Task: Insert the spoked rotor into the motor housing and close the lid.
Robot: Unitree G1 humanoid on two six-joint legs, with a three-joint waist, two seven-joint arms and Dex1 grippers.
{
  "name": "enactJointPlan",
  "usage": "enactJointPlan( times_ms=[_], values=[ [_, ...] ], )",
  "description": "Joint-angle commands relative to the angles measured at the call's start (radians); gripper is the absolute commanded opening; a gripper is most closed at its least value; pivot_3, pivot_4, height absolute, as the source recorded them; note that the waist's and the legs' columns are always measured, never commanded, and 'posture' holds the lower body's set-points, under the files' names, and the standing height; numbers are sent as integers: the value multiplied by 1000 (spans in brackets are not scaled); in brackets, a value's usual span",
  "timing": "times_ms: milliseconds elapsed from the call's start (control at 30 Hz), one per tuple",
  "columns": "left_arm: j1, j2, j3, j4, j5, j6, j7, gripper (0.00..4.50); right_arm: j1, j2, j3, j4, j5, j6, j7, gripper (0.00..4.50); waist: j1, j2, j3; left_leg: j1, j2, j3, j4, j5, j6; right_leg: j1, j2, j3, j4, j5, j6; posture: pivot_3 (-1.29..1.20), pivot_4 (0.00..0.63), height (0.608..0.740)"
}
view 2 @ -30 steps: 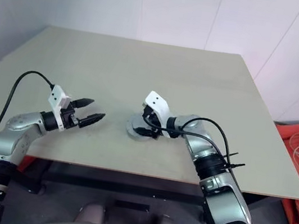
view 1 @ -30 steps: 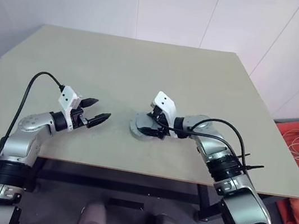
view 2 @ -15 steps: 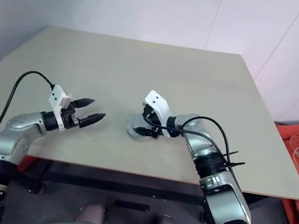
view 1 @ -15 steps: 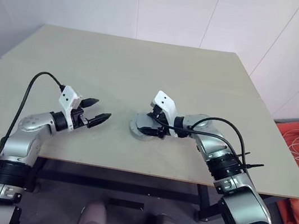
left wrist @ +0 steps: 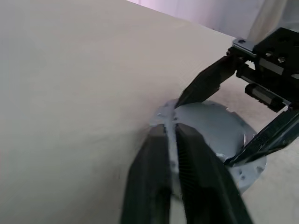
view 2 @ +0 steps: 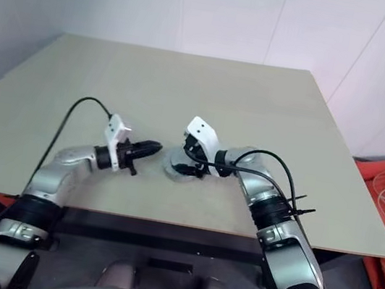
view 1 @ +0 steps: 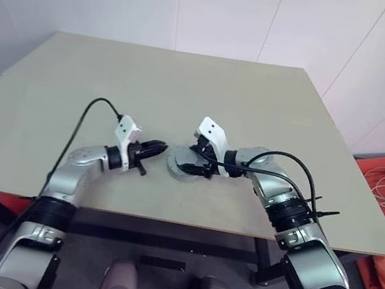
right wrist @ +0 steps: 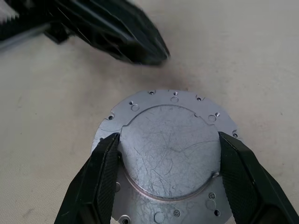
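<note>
While the R gripper (view 1: 197, 158) straddles the lid (right wrist: 170, 140), the relation that counts is L tips to disc edge. Seen from the head cam, the lid lies at 3 o'clock from the L gripper (view 1: 161, 146), just beside its tips but apart from them, w/ a strip of bare table (view 1: 186, 92) between.

L jaws are pressed together, nothing in them, pointing level at the disc's 9 o'clock rim. R jaws stand wide, one finger on each side of the lid's raised round centre, roughly at its 12 and 6; the pads look to touch it, so I read that as a grip on the lid. R arm comes in from approx 4 o'clock.

The lid lies flat near the table's front-centre. It's round, so no long axis to line up; a flange w/ small holes rings the raised centre. Whether rotor and housing sit under it I can't tell.

R hand is the nearer one, already on the part; L is a close second. Any nudge or press from L prob has to travel toward 3 o'clock.

Count: 1 lid, 2 grippers, 1 table.
</note>
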Motion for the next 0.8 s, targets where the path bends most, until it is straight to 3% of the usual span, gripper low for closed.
enactJointPlan(
  times_ms=[33, 267, 700, 800],
  values=[
    [-44, -11, -1, 52, 24, -44, 4, 0, 5, -5, 13, 8, -9, 17, 5, 3151, -1, 0, 0, 0, 0, 0, 0, 0, 0, 0, 0, 0, 0, 0, 0, 0, 0, 740],
    [-80, -33, -38, 149, 77, -52, 1, 0, 2, -5, 14, 7, -11, 16, 6, 3151, 0, 0, 0, 0, -1, 0, -1, 0, 0, 0, -1, 0, -1, 0, 0, 0, 0, 740],
    [-73, -49, -74, 147, 104, -23, -15, 0, 10, -11, 19, -20, -1, 34, 25, 3151, 1, 0, 0, 0, -2, 0, -1, 0, 0, 3, -1, 0, -1, 0, 1, 0, 0, 740],
    [-74, -53, -76, 140, 103, -15, -16, 0, 13, -17, 19, -34, 6, 45, 36, 4176, 3, 0, 0, 1, -2, 0, -2, 0, 0, 4, -3, 0, -2, -1, 1, 0, 0, 740]
  ],
)
